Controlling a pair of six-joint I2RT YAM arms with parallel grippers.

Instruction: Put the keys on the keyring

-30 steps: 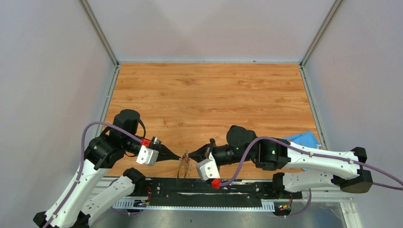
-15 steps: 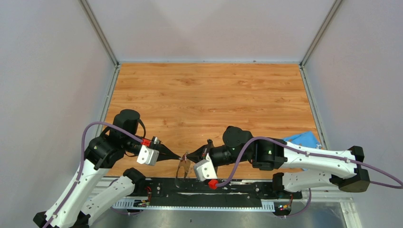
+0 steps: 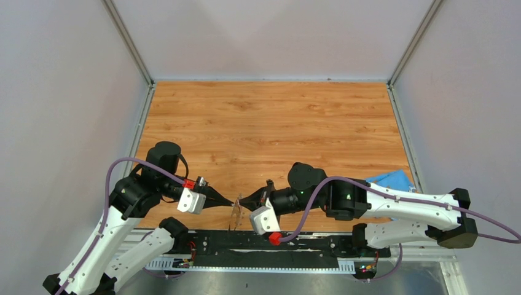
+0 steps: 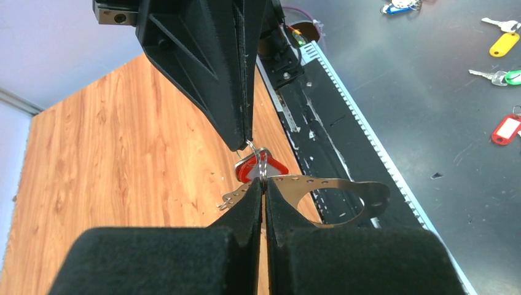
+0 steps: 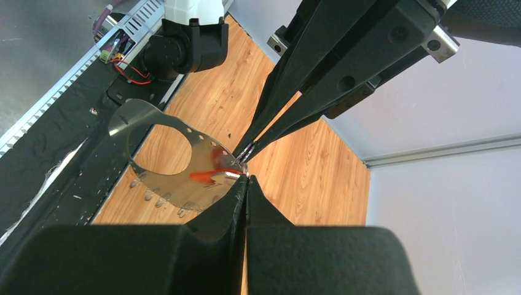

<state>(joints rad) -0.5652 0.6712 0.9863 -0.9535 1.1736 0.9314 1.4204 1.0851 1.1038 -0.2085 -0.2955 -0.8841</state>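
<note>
High over the table's near edge my two grippers meet tip to tip. My left gripper [image 3: 233, 203] [image 4: 263, 182] is shut on the near side of a thin wire loop [image 4: 261, 161]. My right gripper [image 3: 242, 202] [image 5: 247, 179] is shut on the loop's other side, and its fingertips [image 4: 244, 138] point down from above in the left wrist view. A red-headed key [image 4: 253, 168] [image 5: 211, 176] hangs on the loop between the tips. The keyring [image 3: 235, 216] [image 4: 368, 192] [image 5: 132, 115], a wide grey metal ring with a jagged edge, hangs just below, off the table.
A blue cloth [image 3: 391, 180] lies at the table's right edge, partly under my right arm. The black base rail [image 3: 264, 243] runs under the grippers. Off the table, several tagged keys [image 4: 505, 43] lie on the dark floor.
My right gripper has shifted slightly left and closed up on the left gripper's tip. The hanging keyring has turned more edge-on. The left arm has held still.
</note>
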